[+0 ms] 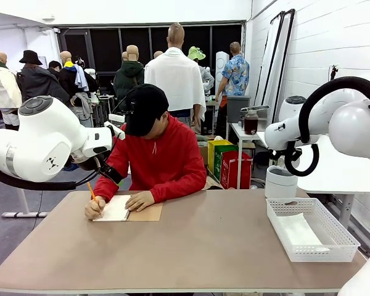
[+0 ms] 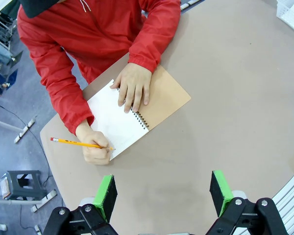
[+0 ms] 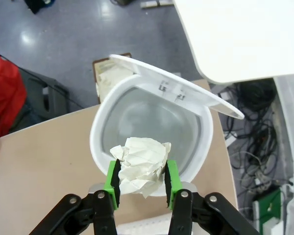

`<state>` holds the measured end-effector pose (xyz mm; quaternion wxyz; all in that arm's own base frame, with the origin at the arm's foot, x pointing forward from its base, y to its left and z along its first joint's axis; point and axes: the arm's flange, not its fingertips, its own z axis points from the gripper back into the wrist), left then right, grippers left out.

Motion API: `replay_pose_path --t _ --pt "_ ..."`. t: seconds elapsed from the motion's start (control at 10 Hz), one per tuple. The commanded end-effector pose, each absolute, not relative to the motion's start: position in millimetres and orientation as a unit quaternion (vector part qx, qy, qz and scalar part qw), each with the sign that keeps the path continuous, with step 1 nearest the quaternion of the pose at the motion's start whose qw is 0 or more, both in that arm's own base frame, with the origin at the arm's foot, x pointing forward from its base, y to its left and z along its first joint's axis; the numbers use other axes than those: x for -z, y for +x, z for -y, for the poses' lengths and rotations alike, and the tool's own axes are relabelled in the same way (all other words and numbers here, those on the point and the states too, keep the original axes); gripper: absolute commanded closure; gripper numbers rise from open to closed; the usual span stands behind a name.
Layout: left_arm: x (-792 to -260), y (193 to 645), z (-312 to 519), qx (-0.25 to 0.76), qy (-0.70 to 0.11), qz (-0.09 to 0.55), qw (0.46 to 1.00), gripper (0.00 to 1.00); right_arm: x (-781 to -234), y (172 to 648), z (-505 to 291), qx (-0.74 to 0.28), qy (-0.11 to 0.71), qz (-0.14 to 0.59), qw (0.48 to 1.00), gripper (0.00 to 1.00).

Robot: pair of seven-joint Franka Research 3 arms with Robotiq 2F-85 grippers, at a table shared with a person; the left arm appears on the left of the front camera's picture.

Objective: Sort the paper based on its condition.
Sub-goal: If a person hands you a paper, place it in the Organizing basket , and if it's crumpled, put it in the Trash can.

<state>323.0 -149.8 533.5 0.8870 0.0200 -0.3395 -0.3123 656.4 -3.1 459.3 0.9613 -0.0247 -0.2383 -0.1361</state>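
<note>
Drop step now: paper ball (image 3: 142, 164) goes in bin (image 3: 95, 136). Our right gripper (image 3: 141, 182) squeezes paper ball, hangs over open white bin, lid (image 3: 186, 93) up. Next, we think: open jaws, ball falls in. Our left gripper (image 2: 164, 193) wide apart, holds nothing, above table (image 2: 235, 98). Right wrist view gives us grip and bin mouth. Front view gives us basket (image 1: 333, 237) with flat sheet (image 1: 296, 231) inside. Left wrist view gives us person (image 2: 98, 29) writing in notebook (image 2: 112, 122) with pencil (image 2: 73, 143).
</note>
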Motion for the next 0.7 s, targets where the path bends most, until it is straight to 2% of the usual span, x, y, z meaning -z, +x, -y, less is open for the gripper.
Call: replay_pose_path --t 0.0,0.6 --pt "-534 323 150 0.313 0.021 0.340 0.887 0.00 -458 669 -2 0.165 -0.044 0.230 0.958 0.55" --pt "-534 323 150 0.313 0.021 0.340 0.887 0.00 -449 691 7 0.174 -0.035 0.201 0.963 0.55"
